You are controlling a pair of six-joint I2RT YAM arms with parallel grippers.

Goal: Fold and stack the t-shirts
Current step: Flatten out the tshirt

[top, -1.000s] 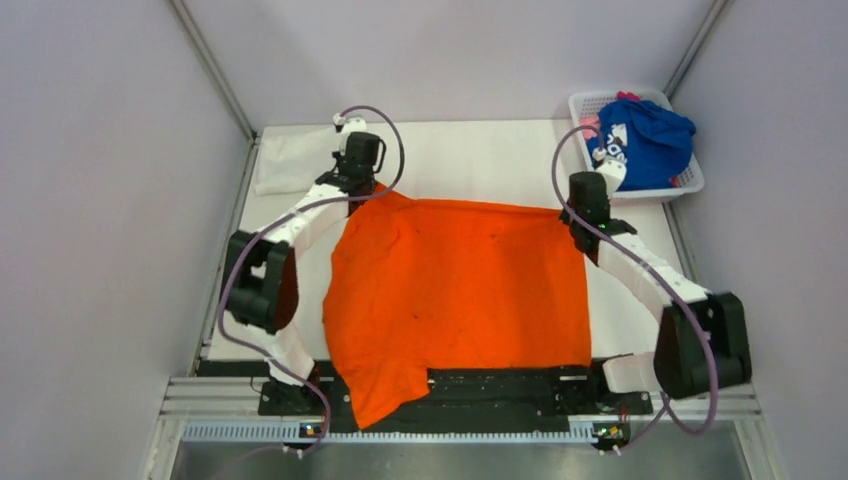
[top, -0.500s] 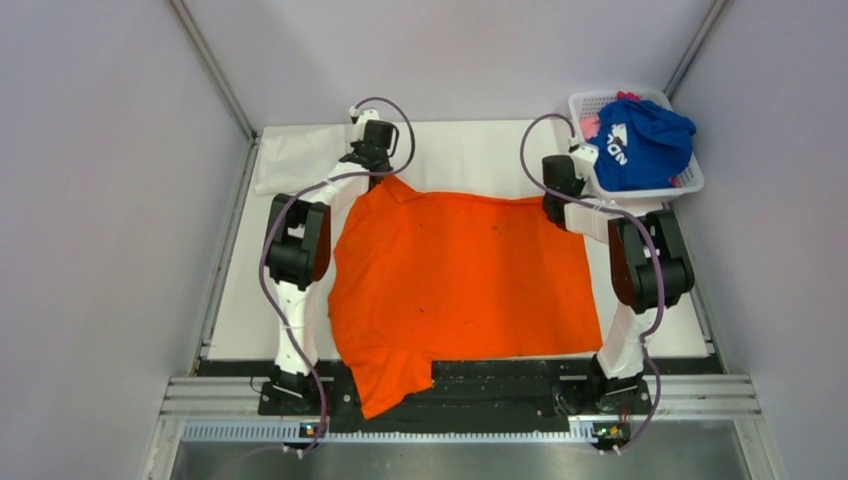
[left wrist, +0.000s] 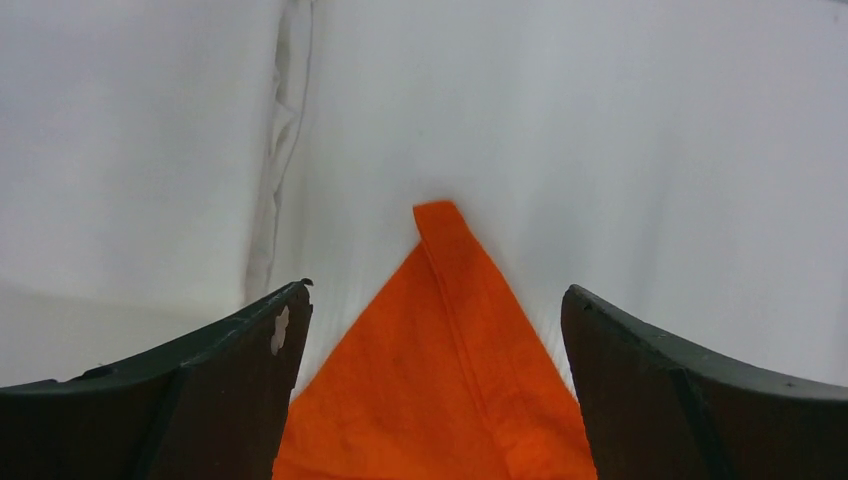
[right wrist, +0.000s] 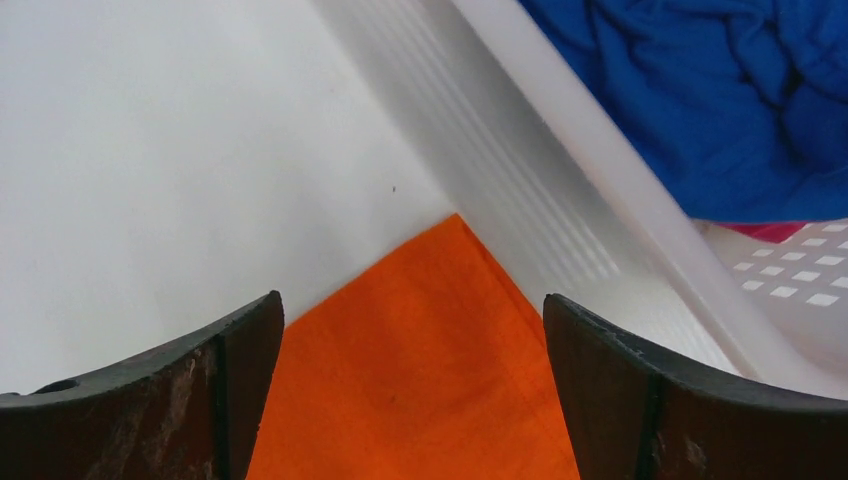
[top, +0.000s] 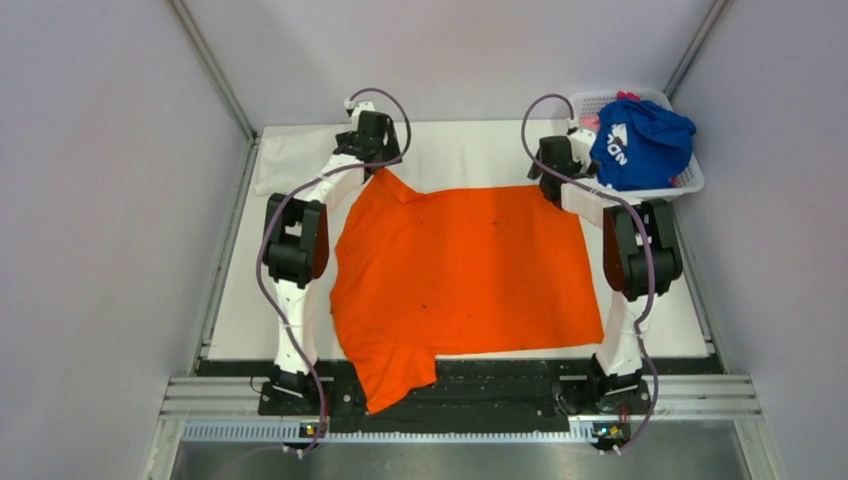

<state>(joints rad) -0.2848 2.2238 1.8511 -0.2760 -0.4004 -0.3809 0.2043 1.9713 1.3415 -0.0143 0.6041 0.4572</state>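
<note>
The orange t-shirt (top: 465, 270) lies spread flat over the middle of the white table, with one near corner draped over the front rail. My left gripper (top: 375, 150) stands open over its far left corner (left wrist: 450, 350), the cloth lying loose between the wide jaws. My right gripper (top: 550, 165) is open over the far right corner (right wrist: 420, 350), gripping nothing. The blue t-shirt (top: 640, 145) with white lettering sits bunched in the basket, also visible in the right wrist view (right wrist: 700, 100). A bit of the pink t-shirt (right wrist: 770, 232) shows under it.
The white plastic basket (top: 690, 185) stands at the far right corner, its rim (right wrist: 600, 200) just beside my right gripper. A white cloth (top: 285, 160) lies at the far left, its fold (left wrist: 285, 150) in the left wrist view. Grey walls enclose the table.
Both grippers reached farther back while pulling the shirt's far edge, then opened and let go of the two corners. The orange shirt now lies flatter.
</note>
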